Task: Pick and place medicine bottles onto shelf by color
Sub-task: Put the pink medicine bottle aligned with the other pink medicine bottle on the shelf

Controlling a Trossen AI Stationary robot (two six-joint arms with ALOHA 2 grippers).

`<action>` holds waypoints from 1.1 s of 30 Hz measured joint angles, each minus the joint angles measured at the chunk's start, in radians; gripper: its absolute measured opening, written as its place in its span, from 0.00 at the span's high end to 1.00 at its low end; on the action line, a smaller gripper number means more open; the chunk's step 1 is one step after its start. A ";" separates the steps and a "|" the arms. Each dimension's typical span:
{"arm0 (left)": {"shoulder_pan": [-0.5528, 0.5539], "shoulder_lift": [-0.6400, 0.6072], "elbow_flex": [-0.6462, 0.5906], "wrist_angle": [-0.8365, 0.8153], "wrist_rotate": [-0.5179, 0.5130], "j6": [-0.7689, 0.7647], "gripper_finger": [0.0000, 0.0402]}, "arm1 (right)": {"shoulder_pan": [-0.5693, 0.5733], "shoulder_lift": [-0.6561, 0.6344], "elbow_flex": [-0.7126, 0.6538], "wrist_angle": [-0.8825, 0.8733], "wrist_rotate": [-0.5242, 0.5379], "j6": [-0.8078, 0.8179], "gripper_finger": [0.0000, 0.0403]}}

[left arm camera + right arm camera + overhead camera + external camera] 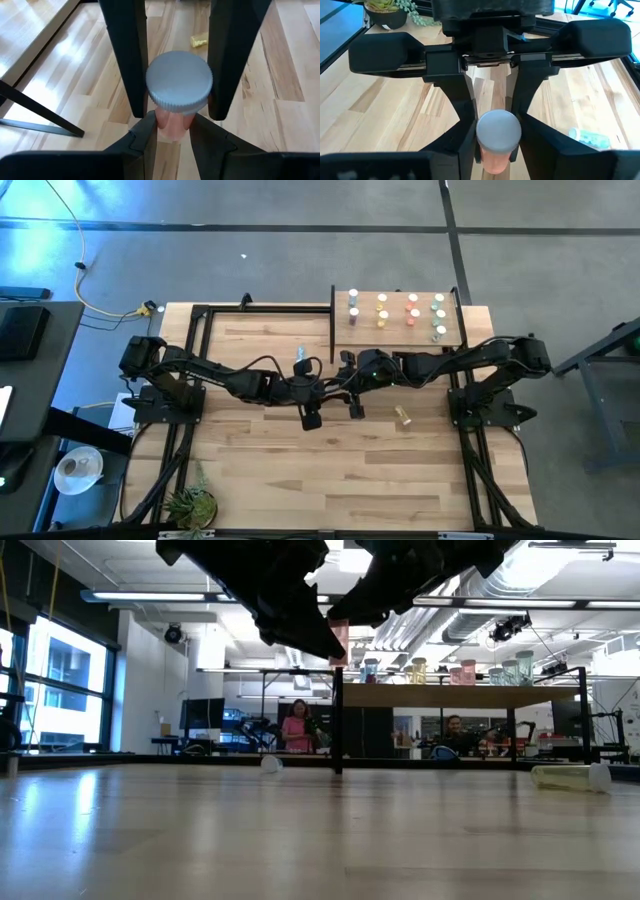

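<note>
Both pincers, left gripper [172,132] and right gripper [492,145], pinch one red bottle [172,122] mid-air at table centre, a handover by my read; next, left lets go so right carries it to the far-right shelf [400,338].

The red bottle [172,125] is mostly hidden — body between fingers, lower end in sight

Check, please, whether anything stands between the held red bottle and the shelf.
Nothing visible does. The left end effector holds the red bottle mid-table, the right end effector at its cap. Only the black upright of the shelf stands near the path.
</note>
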 joint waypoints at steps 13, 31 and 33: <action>0.001 0.000 0.000 0.000 0.010 -0.003 0.76 | 0.000 0.000 0.000 -0.006 -0.001 0.000 0.72; 0.003 -0.001 0.000 -0.001 -0.040 0.032 0.50 | -0.040 -0.243 -0.002 -0.141 0.138 -0.018 0.72; 0.003 -0.001 0.000 -0.001 -0.040 0.043 0.51 | -0.048 -0.289 -0.002 -0.172 0.152 -0.018 0.72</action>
